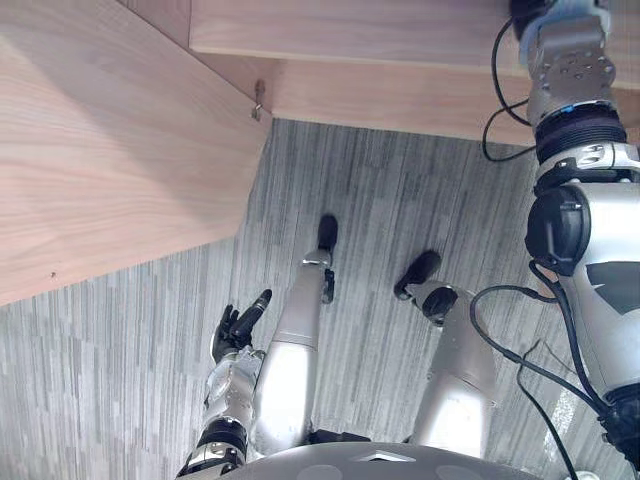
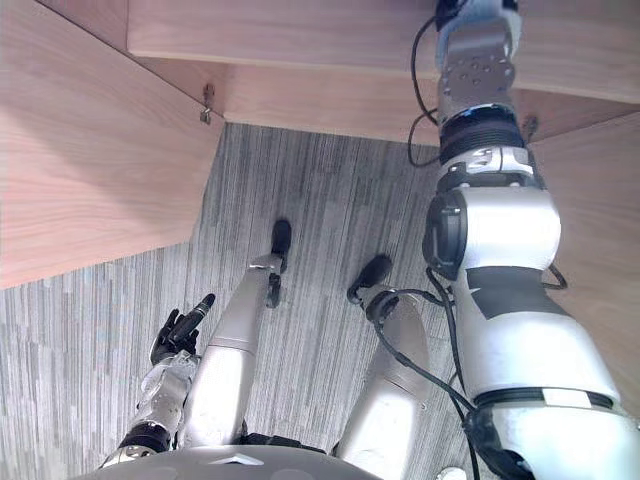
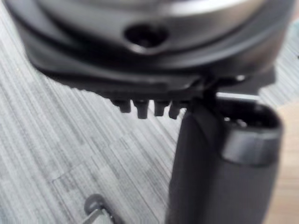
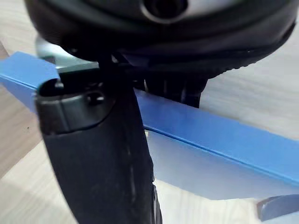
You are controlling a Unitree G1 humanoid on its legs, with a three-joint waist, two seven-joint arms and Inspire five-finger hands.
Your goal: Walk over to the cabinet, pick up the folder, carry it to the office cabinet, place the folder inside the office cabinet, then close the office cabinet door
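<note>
The blue folder (image 4: 224, 140) is inside my open right hand (image 4: 93, 154) but not gripped, thumb across its near face and fingers behind its top edge, with pale wood of the office cabinet close behind it. In the eye views my right arm reaches up into the cabinet (image 1: 400, 40), and the hand (image 2: 470, 12) sits at the top edge of the picture. The cabinet's wooden door (image 1: 100, 150) stands swung open on my left, with a metal hinge (image 1: 258, 100) at its inner corner. My left hand (image 1: 238, 325) hangs low beside me over the carpet, fingers relaxed and holding nothing.
Grey striped carpet (image 1: 380, 200) runs up to the cabinet's base. A second wooden panel (image 2: 600, 200) stands close on my right, beside the raised arm.
</note>
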